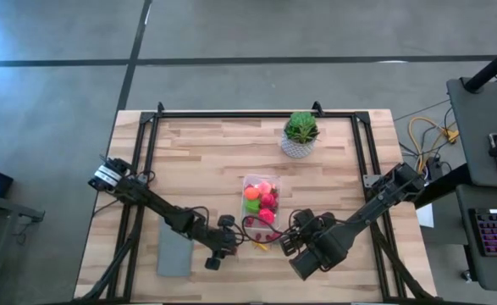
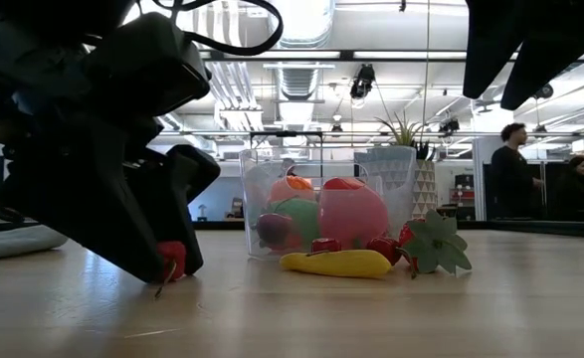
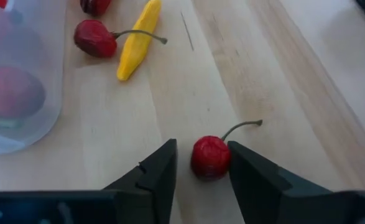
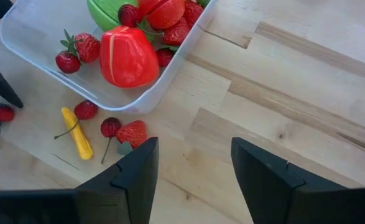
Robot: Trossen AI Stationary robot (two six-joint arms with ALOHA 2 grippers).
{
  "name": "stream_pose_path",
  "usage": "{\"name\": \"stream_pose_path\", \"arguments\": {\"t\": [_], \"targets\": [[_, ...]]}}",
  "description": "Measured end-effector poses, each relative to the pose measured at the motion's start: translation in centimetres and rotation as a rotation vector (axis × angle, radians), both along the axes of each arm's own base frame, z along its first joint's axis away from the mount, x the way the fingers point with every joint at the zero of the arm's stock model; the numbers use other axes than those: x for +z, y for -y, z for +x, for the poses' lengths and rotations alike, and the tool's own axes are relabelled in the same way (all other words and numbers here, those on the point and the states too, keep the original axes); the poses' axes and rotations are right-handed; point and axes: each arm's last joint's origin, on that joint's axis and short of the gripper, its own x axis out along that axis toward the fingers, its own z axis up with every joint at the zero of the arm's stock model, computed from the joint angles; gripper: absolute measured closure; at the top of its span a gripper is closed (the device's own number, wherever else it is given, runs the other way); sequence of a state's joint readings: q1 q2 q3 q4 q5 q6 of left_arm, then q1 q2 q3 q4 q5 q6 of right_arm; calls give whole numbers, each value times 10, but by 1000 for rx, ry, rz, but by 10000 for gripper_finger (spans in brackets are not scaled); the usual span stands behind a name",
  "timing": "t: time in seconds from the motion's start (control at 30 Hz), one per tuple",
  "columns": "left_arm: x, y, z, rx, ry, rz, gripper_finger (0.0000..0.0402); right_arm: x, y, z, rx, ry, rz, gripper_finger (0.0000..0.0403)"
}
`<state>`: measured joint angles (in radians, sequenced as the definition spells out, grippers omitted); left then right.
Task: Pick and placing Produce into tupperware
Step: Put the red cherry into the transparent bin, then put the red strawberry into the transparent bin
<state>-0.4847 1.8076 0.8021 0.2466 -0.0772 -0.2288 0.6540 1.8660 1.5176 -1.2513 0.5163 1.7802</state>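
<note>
The clear tub (image 1: 261,201) stands mid-table and holds a red piece (image 4: 129,56), a green piece, berries and an orange ball. Loose on the table by its near end lie a yellow piece (image 4: 76,132), two cherries (image 4: 86,110) and a strawberry (image 4: 132,132). My left gripper (image 1: 229,246) is open, low at the table, its fingers on either side of a red cherry (image 3: 210,157) that lies on the wood. My right gripper (image 4: 194,165) is open and empty, above the table just near-right of the tub. My left gripper has one finger (image 3: 244,168) against the side of the cherry's round body (image 3: 224,155). The other finger stands a small gap off. The fingers slant down to the table. The cherry rests on the wood, and its stalk (image 3: 241,126) points away from the gripper.
A green spiky potted plant (image 1: 300,134) stands at the far edge behind the tub. A flat grey rectangle (image 1: 175,247) lies near the left front. Bare wood stretches left of the tub and at the far left. People stand in the room beyond (image 2: 510,169).
</note>
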Motion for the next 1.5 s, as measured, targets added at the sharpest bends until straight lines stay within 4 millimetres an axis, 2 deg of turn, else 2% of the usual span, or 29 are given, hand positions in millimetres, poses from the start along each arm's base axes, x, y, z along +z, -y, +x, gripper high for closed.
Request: {"name": "stream_pose_path", "arguments": {"t": [0.27,0.43,0.53,0.67,0.8,0.9,1.07,1.2,1.3,1.4,1.5], "targets": [[1,-1,0,4,-9,8,332,-1,0,0,0,-2,-1,209],[8,-4,0,16,1,8,344,-1,0,0,0,-2,-1,209],[25,-7,-2,35,44,14,345,-1,0,0,0,-2,-2,209],[52,-17,-12,99,123,172,345,-1,0,0,0,-4,-3,209],[89,-32,-18,182,275,273,345,0,2,-1,-33,10,-17,209],[100,-49,-17,224,304,280,345,3,6,-5,-118,55,-54,209],[96,-74,-6,287,274,247,345,28,18,-16,-270,206,-123,209],[85,-91,11,389,203,78,335,45,26,-24,-265,267,-127,209],[67,-100,20,456,112,-51,313,53,29,-28,-239,268,-120,209],[62,-101,28,474,122,-108,282,54,29,-28,-241,264,-104,209],[62,-98,31,466,152,-124,246,52,27,-29,-213,183,-53,209]]}}
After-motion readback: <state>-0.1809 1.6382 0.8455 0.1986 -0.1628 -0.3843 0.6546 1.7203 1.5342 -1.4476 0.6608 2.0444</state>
